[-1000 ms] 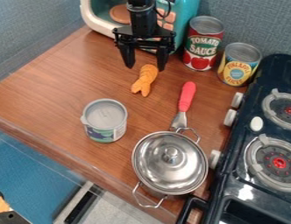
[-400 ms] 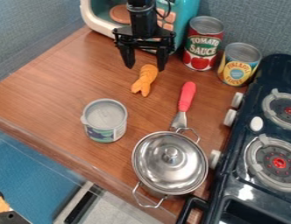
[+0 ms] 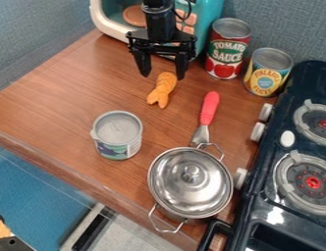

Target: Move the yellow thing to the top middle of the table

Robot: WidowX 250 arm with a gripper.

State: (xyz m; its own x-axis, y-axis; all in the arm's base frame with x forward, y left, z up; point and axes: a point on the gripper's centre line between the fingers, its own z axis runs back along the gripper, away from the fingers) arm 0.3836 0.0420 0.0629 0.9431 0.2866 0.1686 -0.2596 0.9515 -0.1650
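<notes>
Nearest us, we saw the lidded pot (image 3: 190, 184), with the short can (image 3: 118, 135) and the red-handled utensil (image 3: 209, 108) beyond it, all placed as in the earlier frame. Farther back, the orange-yellow toy (image 3: 163, 89) lay unmoved on the wooden table (image 3: 54, 103), near the utensil's handle. Our gripper (image 3: 162, 77) hung by the toy's far end, fingers spread apart, just as before.

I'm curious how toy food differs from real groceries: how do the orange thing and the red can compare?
The orange thing lies flat; the red can stands upright. The orange thing is small and tapers to a forked end, while the red can is bigger and a plain cylinder. Both sit on the table.
</notes>
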